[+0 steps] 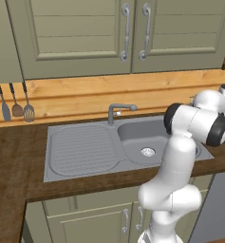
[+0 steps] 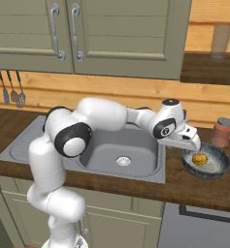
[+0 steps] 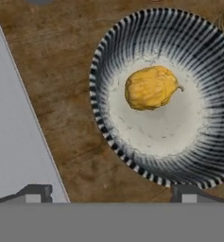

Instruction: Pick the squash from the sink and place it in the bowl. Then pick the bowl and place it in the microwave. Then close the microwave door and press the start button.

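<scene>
Olive-green cabinets (image 1: 80, 35) hang over a wood-panelled wall (image 1: 85, 97); dark wooden counter (image 3: 61, 90) lies under the open jaws.

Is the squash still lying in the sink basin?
No, the squash lies inside the bowl on the wooden counter, beside the sink.

The dark brown wooden surface (image 2: 194, 186) carries a grey stainless-steel sink (image 1: 85, 152) set into it — ribbed drainboard to the left, single basin to the right. Just right of the sink, a round striped dark-and-white bowl (image 2: 218, 169) rests on the wood. Beyond the bowl, nearer the wall, stands a brown jar with a grey lid (image 2: 222, 131) — apart from it.
</scene>
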{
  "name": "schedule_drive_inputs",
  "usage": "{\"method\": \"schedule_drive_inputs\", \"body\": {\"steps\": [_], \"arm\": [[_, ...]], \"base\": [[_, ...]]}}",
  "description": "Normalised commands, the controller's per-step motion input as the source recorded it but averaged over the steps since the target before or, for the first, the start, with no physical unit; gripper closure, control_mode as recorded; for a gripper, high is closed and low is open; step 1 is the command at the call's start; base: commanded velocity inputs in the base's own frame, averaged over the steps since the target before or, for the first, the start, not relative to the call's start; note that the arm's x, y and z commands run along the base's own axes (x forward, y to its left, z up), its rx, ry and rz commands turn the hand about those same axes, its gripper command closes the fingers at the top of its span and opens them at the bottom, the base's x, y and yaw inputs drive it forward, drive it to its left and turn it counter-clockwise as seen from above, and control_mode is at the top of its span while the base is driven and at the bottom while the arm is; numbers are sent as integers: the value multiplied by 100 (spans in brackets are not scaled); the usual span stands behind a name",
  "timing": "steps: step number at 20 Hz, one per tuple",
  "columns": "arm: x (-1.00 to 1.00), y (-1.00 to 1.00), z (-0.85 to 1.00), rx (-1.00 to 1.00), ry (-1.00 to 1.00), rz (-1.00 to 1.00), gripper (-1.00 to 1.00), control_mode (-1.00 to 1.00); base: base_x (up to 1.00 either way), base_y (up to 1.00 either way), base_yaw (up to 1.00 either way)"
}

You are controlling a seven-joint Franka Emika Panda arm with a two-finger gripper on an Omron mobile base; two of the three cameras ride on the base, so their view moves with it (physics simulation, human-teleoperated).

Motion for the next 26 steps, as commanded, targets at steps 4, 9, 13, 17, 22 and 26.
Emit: {"method": "schedule_drive_inputs", "body": {"steps": [4,9,13,17,22,26], "arm": [[39,-6,-18,1,4,7,-100,-100],[23,-27,-12,3,7,6,-100,-100],[14,-24,-39,1,1,9,-100,-100],[26,-10,-22,0,0,6,-100,-100],[4,0,-34,0,0,5,-100,-100],[2,1,-51,0,0,3,100,-100]], "base": [[0,0,0],[0,0,0],[0,0,0],[0,0,0],[0,0,0],[0,0,0]]}}
